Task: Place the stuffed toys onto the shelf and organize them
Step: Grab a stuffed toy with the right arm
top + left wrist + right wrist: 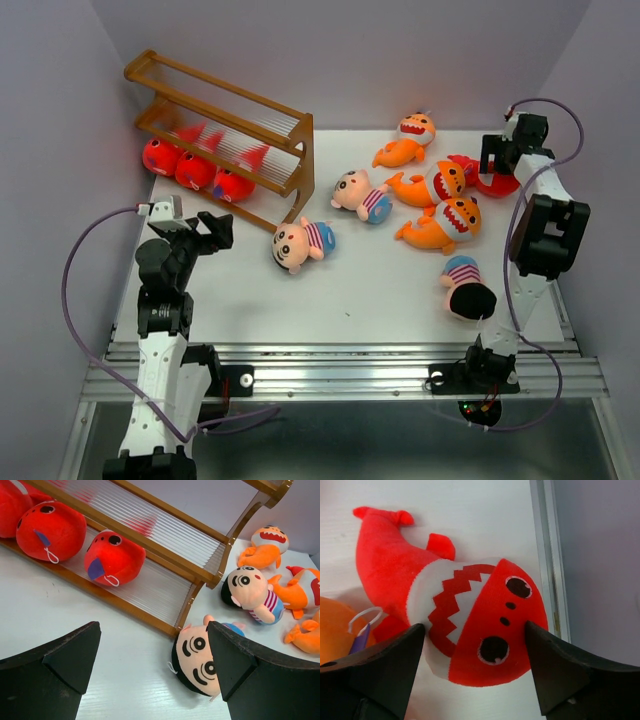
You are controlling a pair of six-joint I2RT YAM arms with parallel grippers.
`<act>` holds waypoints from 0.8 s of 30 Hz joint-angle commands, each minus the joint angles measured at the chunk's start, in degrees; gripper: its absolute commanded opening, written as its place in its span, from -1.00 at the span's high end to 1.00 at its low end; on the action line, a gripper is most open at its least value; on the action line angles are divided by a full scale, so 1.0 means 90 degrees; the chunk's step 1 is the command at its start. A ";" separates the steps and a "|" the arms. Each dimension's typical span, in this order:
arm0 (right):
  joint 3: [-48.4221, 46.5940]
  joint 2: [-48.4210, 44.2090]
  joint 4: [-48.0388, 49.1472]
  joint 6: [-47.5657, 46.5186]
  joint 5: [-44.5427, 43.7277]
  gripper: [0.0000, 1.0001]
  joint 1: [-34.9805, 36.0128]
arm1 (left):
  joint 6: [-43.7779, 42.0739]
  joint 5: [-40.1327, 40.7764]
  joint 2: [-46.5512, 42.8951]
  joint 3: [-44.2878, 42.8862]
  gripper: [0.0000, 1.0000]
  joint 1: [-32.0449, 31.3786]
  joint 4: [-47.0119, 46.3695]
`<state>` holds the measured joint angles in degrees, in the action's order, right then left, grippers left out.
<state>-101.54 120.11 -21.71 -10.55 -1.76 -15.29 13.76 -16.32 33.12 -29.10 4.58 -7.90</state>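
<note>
My right gripper (474, 627) hangs open astride the head of the red shark (455, 600), whose tail points left.

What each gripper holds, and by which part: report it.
Nothing is held. The left gripper hangs open near a boy toy. The right gripper is open astride the head of the red shark, not clamped on it.

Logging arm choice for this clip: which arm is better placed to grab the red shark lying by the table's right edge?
Right. The right gripper has its open fingers straddling the red shark. The left gripper hovers near the shelf, far across the table.
</note>
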 commanded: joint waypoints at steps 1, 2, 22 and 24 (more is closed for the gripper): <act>0.0021 0.0140 0.0294 -0.0264 -0.0263 -0.59 -0.0010 | -0.0103 0.0006 0.0069 -0.0067 -0.97 -0.0011 -0.0284; 0.0099 0.0160 0.0313 -0.0273 -0.0302 -0.38 -0.0010 | -0.0113 0.0006 0.0099 -0.0077 -0.97 -0.0011 -0.0275; 0.2394 -0.2707 0.0577 0.0439 0.1073 0.99 -0.0332 | 0.0287 -0.0853 0.0167 -0.0048 -0.97 -0.0020 -0.0704; 0.2657 -0.3168 0.0577 0.0527 0.1453 0.99 -0.0332 | 0.0297 -0.1066 0.0158 -0.0028 -0.98 -0.0021 -0.0762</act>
<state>-79.46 100.66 -19.03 -8.45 4.60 -18.20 15.51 -21.47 34.79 -29.10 4.58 -10.55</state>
